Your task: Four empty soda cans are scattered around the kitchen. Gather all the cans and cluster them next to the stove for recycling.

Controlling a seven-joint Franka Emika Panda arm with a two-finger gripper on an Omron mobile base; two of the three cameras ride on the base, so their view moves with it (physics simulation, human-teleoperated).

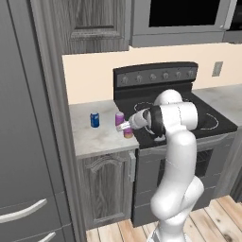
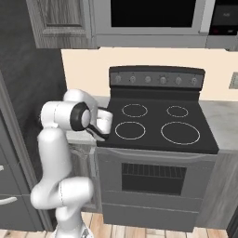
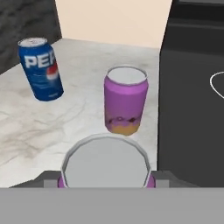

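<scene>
While the gripper (image 3: 105,181) is clamped on a purple can (image 3: 105,168) standing upright, another purple can (image 3: 125,100) stands upright beside the stove (image 3: 192,100). From the hand you can read the blue Pepsi can (image 3: 40,68); the left base camera just gives a blue cylinder.

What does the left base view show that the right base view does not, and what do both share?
Left base view: a blue soda can and a purple soda can standing on the pale marble counter, with the gripper shut on a second purple can. Right base view: all four white burner rings. Both: the black smooth-top stove and the white robot arm.
</scene>
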